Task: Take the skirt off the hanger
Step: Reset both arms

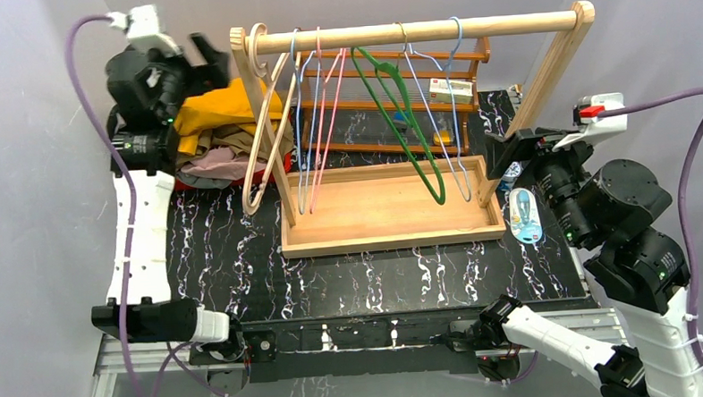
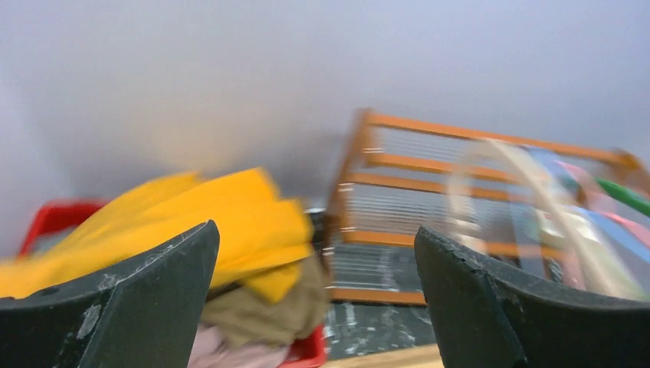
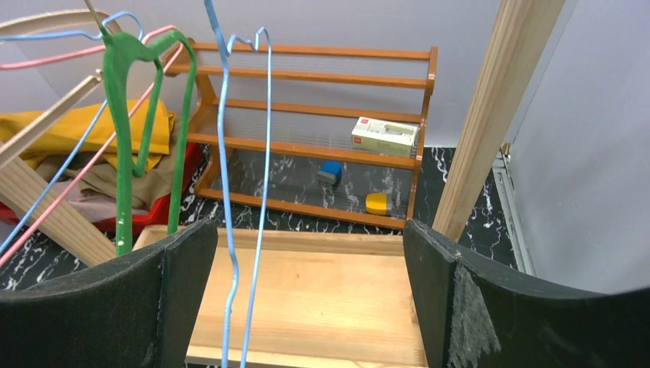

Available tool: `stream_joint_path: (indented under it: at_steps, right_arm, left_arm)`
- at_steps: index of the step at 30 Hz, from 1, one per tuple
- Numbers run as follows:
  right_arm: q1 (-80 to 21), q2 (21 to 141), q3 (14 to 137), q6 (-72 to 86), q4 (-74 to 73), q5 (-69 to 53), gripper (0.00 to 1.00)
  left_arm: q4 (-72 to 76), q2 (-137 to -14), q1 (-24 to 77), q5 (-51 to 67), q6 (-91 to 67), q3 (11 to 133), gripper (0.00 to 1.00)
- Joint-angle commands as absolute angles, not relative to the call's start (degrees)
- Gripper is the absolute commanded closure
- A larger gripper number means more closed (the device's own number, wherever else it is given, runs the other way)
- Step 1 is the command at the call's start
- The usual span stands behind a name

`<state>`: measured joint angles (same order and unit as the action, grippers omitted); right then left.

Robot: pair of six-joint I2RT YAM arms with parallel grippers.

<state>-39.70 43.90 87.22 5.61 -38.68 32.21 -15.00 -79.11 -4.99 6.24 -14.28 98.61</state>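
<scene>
Several hangers hang bare on the wooden rail [image 1: 412, 30]: a wooden one [image 1: 264, 131], a pink one [image 1: 322, 119], a green one [image 1: 407, 115] and blue ones [image 1: 443, 114]. No garment hangs on them. A yellow garment [image 1: 223, 110] tops a pile of clothes in a red basket [image 1: 186, 183] left of the rack; I cannot tell which piece is the skirt. My left gripper [image 1: 209, 61] is open and empty above the pile, with the yellow cloth [image 2: 199, 222] past it. My right gripper [image 1: 507, 151] is open and empty at the rack's right post, facing the blue hanger [image 3: 260, 153].
The rack stands on a wooden tray base [image 1: 388, 206]. An orange wire shelf [image 3: 306, 115] behind it holds a white box [image 3: 385, 136] and small blue and yellow items. A blue and white packet [image 1: 526, 216] lies on the black marbled table right of the tray.
</scene>
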Motion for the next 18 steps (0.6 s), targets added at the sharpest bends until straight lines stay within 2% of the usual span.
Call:
stream_joint_path:
  at_steps: [1,12,14,18]
  right_arm:
    - [-39.43,44.82,92.31,3.89,-35.10,33.04,0.02]
    - [-39.41,48.14,97.90,0.53,-35.76,34.21,0.02]
    - [-39.40,48.60,98.67,0.04,-35.78,34.34,0.02]
    - [-39.42,49.60,101.58,0.06,-36.41,34.31,0.02]
  left_arm:
    - [-15.91,-77.03,5.59,7.29,-2.26,106.68,0.02]
    - [-17.79,-69.89,6.08,-2.92,-2.70,112.74,0.01]
    - [-16.28,-68.45,6.27,-1.59,-2.30,113.27,0.02]
    - [-5.66,-62.01,6.42,10.54,-2.71,106.94,0.01]
